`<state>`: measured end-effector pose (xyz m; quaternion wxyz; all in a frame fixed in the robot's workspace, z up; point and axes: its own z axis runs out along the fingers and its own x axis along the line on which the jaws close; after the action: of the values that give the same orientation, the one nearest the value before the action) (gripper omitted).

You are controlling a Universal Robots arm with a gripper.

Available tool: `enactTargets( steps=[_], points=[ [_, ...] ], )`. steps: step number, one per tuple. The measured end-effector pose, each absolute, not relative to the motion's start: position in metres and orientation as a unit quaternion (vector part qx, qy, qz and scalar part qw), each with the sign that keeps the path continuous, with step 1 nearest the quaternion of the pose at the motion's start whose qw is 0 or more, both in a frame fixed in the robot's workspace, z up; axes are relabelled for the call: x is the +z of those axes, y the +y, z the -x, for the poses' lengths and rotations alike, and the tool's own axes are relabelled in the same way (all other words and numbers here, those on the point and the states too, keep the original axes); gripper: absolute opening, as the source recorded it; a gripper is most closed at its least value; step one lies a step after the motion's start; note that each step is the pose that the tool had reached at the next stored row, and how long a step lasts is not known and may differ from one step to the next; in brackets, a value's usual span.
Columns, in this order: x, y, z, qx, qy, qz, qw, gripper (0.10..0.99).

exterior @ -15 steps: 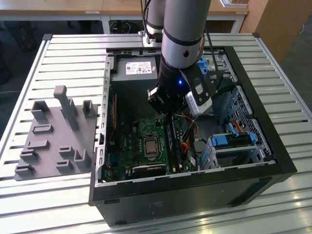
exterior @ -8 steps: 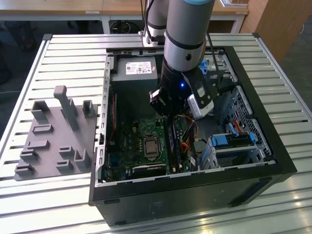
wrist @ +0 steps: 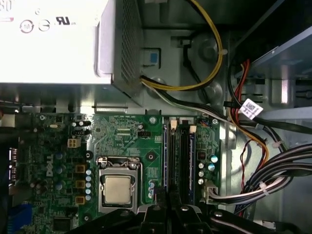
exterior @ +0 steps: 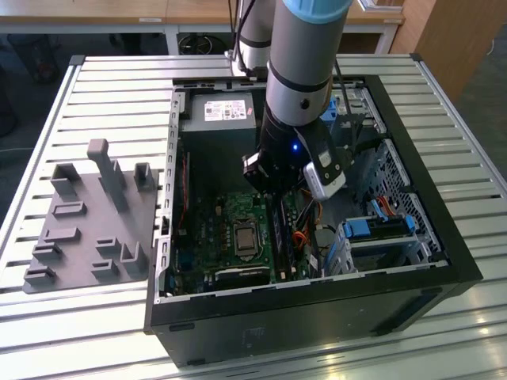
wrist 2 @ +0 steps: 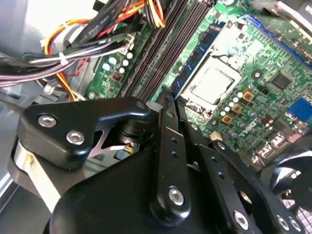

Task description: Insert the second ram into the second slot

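- In the exterior view, an open computer case [exterior: 317,317] lies on its side on a slatted metal table [exterior: 103,95]; a grey holder tray [exterior: 87,229] sits just beside it towards the exterior view's left.
- The arm [exterior: 305,63] reaches straight down into the case; the gripper [exterior: 276,198] is low over the green circuit board [exterior: 202,237], just beside the processor socket [exterior: 244,237]; the silver power supply [exterior: 222,115] lies behind it, and blue drive clips [exterior: 380,228] sit well apart towards the exterior view's right.
- In the second wrist view, the gripper [wrist 2: 161,102] is clenched narrow, its black links drawn in to a point over the row of dark memory slots [wrist 2: 161,48]; the second ram [wrist 2: 195,56] runs out from that point as a thin blue strip with dark chips, standing on edge in the slot nearest the processor socket [wrist 2: 214,83]; I cannot tell how deep it sits; a bundle of coloured cables [wrist 2: 97,34] crosses the far side of the slots.
- In the first wrist view, the gripper [wrist: 168,202] is in line with the second ram [wrist: 169,156], which shows as a blue edge between the processor socket [wrist: 118,187] and the darker slots; the power supply [wrist: 48,44] and loose cables [wrist: 263,180] lie near.
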<state>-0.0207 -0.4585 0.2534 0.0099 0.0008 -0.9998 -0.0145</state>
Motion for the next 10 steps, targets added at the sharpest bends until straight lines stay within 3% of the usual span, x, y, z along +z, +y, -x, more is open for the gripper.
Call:
enactTargets(
  steps=[10],
  points=[
    [0.2499,-0.4591,0.0207,-0.015,-1.000,0.000,0.010,0.137]
  ],
)
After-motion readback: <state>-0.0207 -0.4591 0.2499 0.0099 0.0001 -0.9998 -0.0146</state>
